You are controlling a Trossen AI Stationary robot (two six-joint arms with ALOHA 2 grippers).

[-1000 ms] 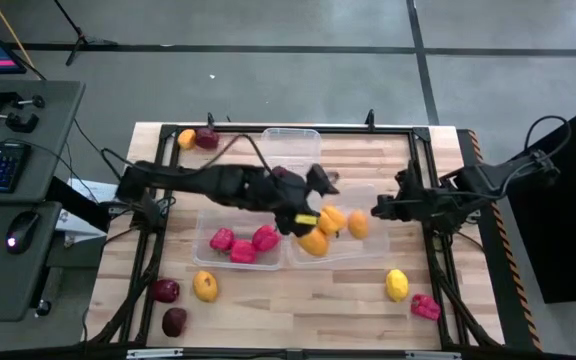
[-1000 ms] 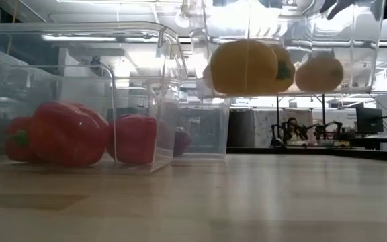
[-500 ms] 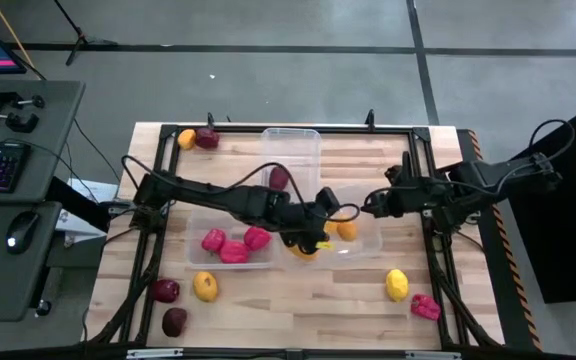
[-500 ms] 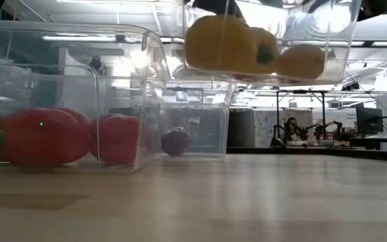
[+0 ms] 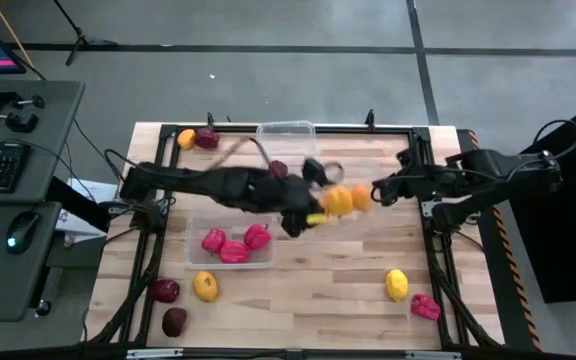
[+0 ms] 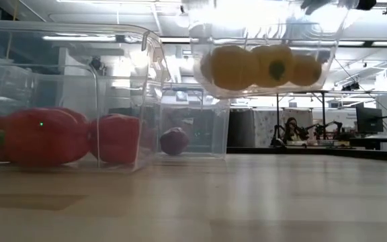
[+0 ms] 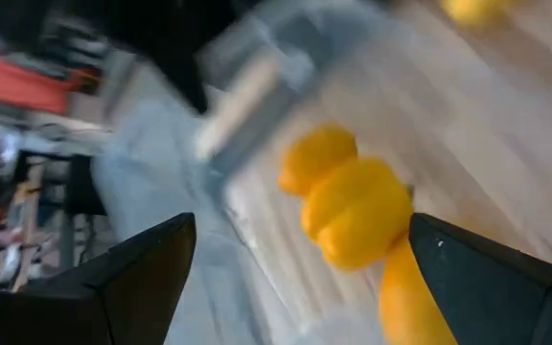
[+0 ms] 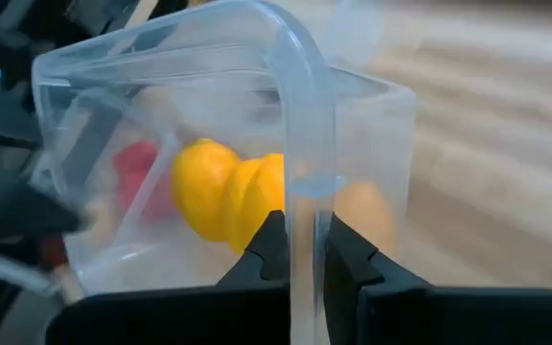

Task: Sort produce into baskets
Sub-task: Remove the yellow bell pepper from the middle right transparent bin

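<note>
A clear tub (image 6: 267,40) with yellow and orange pieces (image 5: 346,199) hangs in the air over the table's middle. My right gripper (image 5: 376,192) is shut on its right end; it also shows in the right wrist view (image 8: 305,235). My left gripper (image 5: 306,212) is open at the tub's left end, and in the left wrist view (image 7: 301,222) its fingers stand wide apart. A second tub (image 5: 230,245) with red pieces (image 6: 42,138) rests on the table. A third tub (image 5: 286,140) at the far side holds a maroon piece (image 6: 174,141). My left gripper is close to the lifted tub's left end; I cannot tell whether it touches it. My right gripper pinches the tub's end wall just below the rim (image 8: 307,182), one finger on each face of the wall. The fingers come at a slant from the table's right side. The tub is lifted clear, slightly tilted.
Loose pieces lie on the table: an orange one (image 5: 186,138) and a maroon one (image 5: 206,138) at the far left, two maroon ones (image 5: 165,290) and an orange one (image 5: 205,286) at the near left, a yellow one (image 5: 396,284) and a red one (image 5: 425,306) at the near right.
The lifted tub with the yellow pieces has been carried toward the table's far edge, staying clear of the table. The right gripper has gone that way with it. The pieces inside have shifted together. The tub with red pieces has slid a little toward the left.
</note>
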